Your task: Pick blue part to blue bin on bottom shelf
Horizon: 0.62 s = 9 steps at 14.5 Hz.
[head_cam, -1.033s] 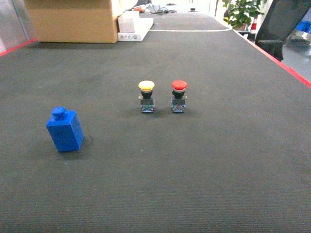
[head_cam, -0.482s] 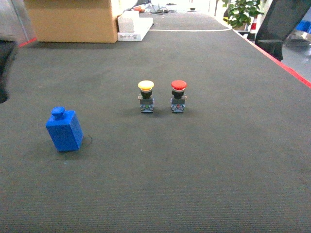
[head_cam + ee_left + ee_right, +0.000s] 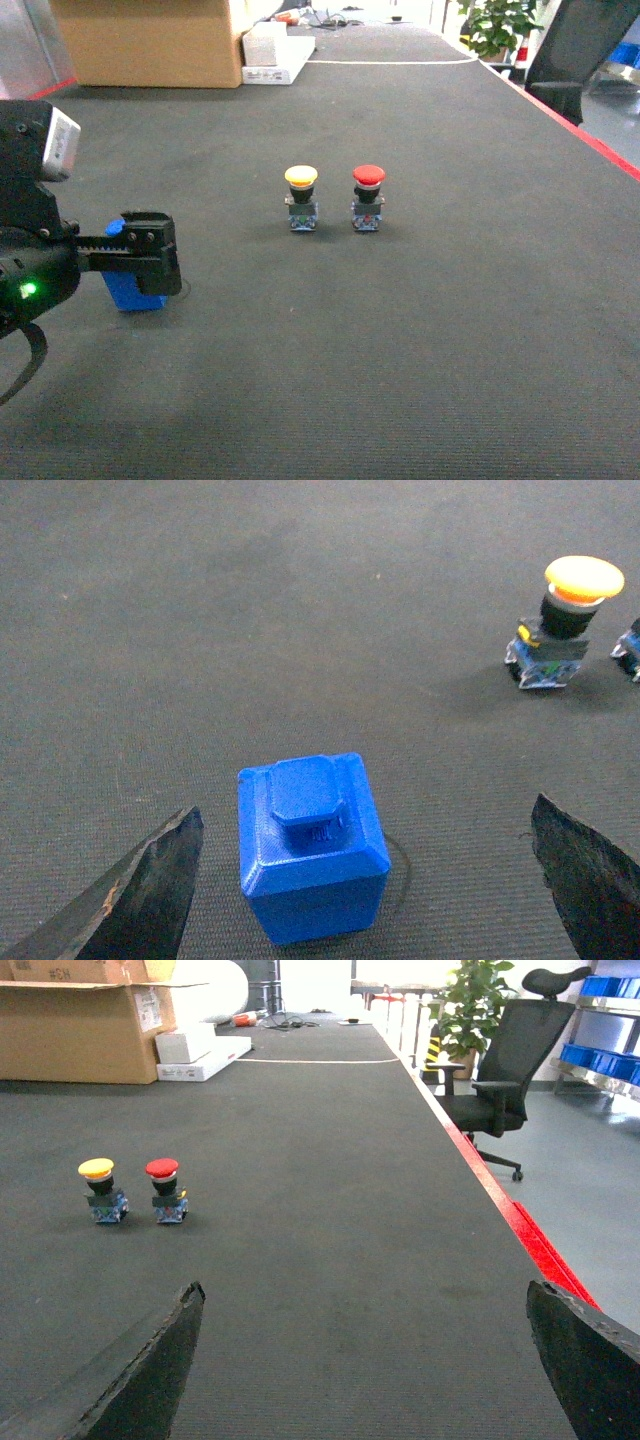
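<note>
The blue part (image 3: 310, 850), a blocky piece with a knob on top, stands upright on the dark mat at the left (image 3: 128, 291). My left gripper (image 3: 365, 815) hangs over it, open, one finger on each side and both clear of it. In the head view the left gripper (image 3: 150, 255) covers most of the part. My right gripper (image 3: 365, 1290) is open over bare mat, holding nothing, and does not show in the head view. Blue bins (image 3: 605, 1058) sit on a rack far to the right, past the table. I cannot make out which tier is the bottom shelf.
A yellow push button (image 3: 301, 198) and a red push button (image 3: 368, 198) stand side by side mid-table. A cardboard box (image 3: 150, 40) and a white box (image 3: 275, 55) sit at the far end. A red strip (image 3: 520, 1230) marks the right edge, with an office chair (image 3: 500, 1060) beyond.
My left arm has come in from the left and now sits over the blue part. The part and both buttons have not moved.
</note>
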{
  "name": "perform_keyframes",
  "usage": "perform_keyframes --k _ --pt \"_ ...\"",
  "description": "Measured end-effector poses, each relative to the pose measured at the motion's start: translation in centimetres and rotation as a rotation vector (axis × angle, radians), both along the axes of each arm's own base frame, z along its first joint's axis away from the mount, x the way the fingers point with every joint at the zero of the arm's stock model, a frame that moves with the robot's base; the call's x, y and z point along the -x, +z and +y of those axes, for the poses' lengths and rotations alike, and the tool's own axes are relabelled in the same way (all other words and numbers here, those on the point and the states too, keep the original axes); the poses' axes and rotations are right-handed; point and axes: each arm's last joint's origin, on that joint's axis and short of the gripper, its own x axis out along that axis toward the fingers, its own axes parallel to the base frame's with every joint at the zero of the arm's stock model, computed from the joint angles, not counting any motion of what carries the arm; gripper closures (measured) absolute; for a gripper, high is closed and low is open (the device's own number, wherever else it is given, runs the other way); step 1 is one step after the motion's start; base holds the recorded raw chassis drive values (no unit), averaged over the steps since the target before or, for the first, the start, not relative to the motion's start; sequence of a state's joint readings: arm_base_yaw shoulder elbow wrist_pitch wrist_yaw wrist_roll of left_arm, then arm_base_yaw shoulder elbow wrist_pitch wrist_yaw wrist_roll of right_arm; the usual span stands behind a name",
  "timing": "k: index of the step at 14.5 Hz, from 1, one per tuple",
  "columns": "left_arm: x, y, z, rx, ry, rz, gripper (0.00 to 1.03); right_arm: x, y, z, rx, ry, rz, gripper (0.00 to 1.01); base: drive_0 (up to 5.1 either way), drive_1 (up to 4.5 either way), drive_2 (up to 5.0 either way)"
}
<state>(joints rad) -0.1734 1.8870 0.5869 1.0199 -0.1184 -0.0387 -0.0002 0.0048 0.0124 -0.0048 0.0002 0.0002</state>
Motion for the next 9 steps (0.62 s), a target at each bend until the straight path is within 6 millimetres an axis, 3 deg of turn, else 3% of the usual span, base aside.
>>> perform_keyframes --k 7,9 --pt "-5.3 -3.4 0.6 -0.012 0.057 0.082 0.05 0.0 0.0 0.0 0.0 0.0 0.0 0.03 0.0 0.0 0.0" --pt "-6.3 -3.5 0.9 0.014 0.066 0.09 0.05 0.0 0.0 0.0 0.0 0.0 0.0 0.03 0.0 0.0 0.0"
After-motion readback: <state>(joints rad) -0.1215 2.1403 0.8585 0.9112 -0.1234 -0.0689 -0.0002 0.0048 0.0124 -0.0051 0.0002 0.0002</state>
